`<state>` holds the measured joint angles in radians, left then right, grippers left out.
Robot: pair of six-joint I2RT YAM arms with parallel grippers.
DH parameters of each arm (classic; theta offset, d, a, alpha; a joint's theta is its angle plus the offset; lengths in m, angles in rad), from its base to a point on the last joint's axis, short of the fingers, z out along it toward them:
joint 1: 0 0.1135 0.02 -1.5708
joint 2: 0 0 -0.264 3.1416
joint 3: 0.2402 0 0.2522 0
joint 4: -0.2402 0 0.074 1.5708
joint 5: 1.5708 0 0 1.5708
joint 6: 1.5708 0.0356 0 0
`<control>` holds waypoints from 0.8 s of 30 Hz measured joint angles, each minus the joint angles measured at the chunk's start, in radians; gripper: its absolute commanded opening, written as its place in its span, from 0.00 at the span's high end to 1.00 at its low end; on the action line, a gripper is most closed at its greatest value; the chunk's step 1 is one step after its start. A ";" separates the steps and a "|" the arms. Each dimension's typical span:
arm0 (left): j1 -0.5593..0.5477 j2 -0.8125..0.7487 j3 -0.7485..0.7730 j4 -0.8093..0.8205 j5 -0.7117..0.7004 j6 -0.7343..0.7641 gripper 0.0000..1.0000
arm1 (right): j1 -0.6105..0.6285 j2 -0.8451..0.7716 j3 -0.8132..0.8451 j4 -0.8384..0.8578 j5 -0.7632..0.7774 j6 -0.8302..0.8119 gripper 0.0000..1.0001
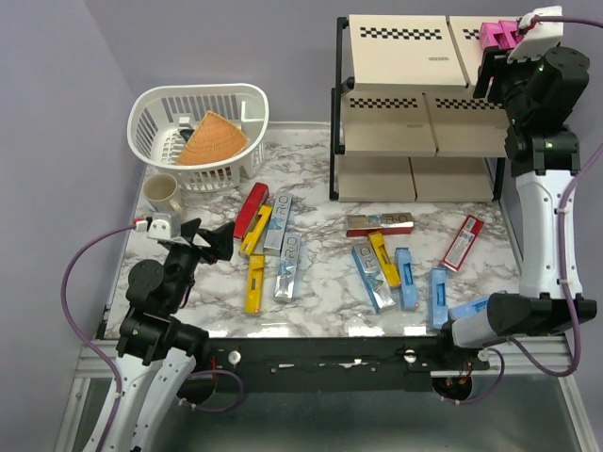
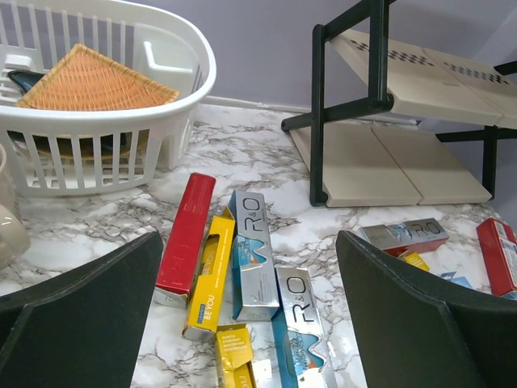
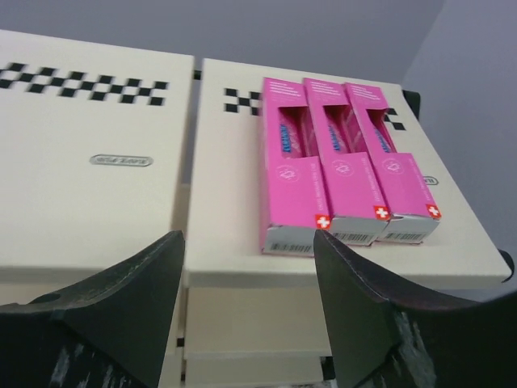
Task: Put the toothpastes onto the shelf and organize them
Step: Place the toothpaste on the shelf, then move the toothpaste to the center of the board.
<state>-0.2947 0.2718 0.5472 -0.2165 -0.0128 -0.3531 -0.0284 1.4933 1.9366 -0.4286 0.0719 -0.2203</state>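
Lighting's bright and even all round, soft and diffuse, with only faint shadows. The table [image 1: 325, 271] has a glossy sheen along its near edge, and the silver toothpastes [image 2: 252, 259] catch some glare. In both wrist views the dark pincer fingers [image 2: 81, 323] up close look soft and lose detail.

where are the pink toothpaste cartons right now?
Three pink cartons lie side by side on the right panel of the top tier of the shelf, near its front edge. They show clearest in the right wrist view.
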 measured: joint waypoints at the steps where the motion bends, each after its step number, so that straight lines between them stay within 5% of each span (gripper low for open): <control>1: 0.000 0.000 0.000 0.001 0.005 0.000 0.01 | 0.000 -0.027 -0.018 -0.008 -0.032 0.020 0.20; 7: 0.007 0.002 -0.002 0.010 0.020 -0.004 0.01 | 0.037 -0.274 -0.280 0.034 -0.190 0.184 0.02; 19: 0.017 0.044 -0.006 0.012 0.040 -0.008 0.01 | 0.529 -0.462 -1.030 0.189 -0.090 0.458 0.00; 24: 0.030 0.066 -0.006 0.012 0.049 -0.008 0.01 | 0.793 -0.454 -1.199 0.284 0.014 0.565 0.00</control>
<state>-0.2646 0.3382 0.5415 -0.2047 0.0360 -0.3607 0.7650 1.0389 0.7380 -0.1444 0.0860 0.3443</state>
